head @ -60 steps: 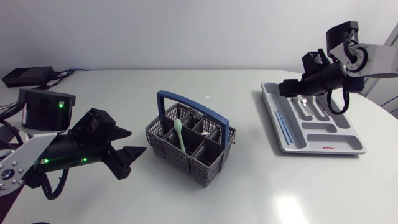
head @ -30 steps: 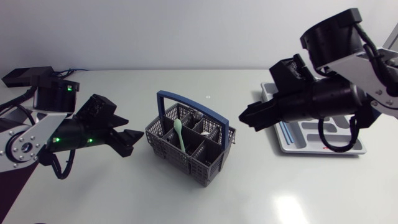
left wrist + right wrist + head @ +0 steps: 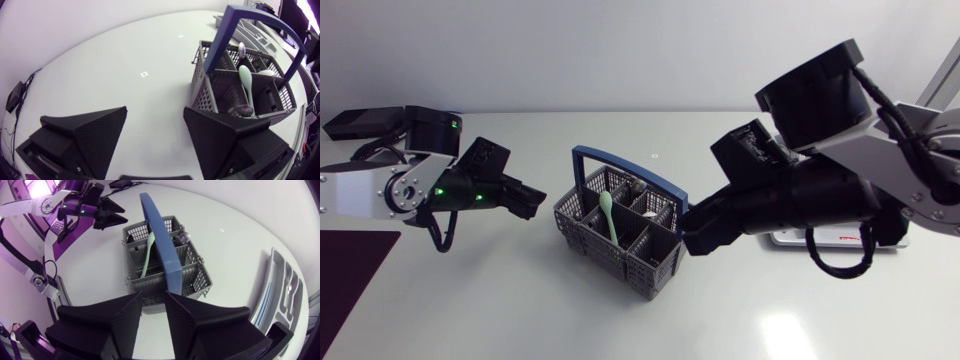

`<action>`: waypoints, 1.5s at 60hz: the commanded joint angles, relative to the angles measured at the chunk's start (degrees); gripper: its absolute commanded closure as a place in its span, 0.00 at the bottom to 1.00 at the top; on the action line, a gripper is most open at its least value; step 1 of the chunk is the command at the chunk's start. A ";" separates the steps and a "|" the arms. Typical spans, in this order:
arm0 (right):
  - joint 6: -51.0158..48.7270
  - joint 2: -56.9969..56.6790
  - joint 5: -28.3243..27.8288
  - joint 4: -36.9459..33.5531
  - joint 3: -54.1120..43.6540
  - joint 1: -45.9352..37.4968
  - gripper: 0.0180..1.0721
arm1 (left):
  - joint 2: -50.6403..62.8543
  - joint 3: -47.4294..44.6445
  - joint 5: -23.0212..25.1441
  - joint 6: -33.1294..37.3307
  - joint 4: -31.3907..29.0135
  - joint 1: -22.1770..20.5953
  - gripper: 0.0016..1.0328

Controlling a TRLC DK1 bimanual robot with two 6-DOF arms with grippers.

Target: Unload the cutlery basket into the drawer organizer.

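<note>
The grey cutlery basket (image 3: pixel 620 240) with a blue handle (image 3: pixel 630 180) stands mid-table and holds a pale green spoon (image 3: pixel 608 212) and some metal cutlery. My left gripper (image 3: pixel 532 200) hovers open just left of the basket. In its wrist view the gripper (image 3: pixel 155 132) stands wide apart, with the basket (image 3: pixel 235 95) and green spoon (image 3: pixel 246 82) ahead, beyond one finger. My right gripper (image 3: pixel 692 238) is at the basket's right side. In its own view the gripper (image 3: pixel 154 315) has a narrow, empty gap above the basket's (image 3: pixel 165 275) near wall, in line with the handle (image 3: pixel 160 240). The drawer organizer (image 3: pixel 277 297) lies beside it with cutlery inside.
My right arm hides most of the organizer (image 3: pixel 840 240) in the head view. A black box (image 3: pixel 365 122) with cables sits at the table's back left. A dark mat (image 3: pixel 350 270) lies at the front left.
My right arm swung from over the organizer across to the basket's right side, and its fingers drew closer together. My left gripper sank slightly and moved further back, left of the basket.
</note>
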 commanded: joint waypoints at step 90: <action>-8.85 13.20 3.90 9.36 6.07 -3.35 0.59 | -13.87 -8.91 3.66 2.81 -4.98 -8.49 0.22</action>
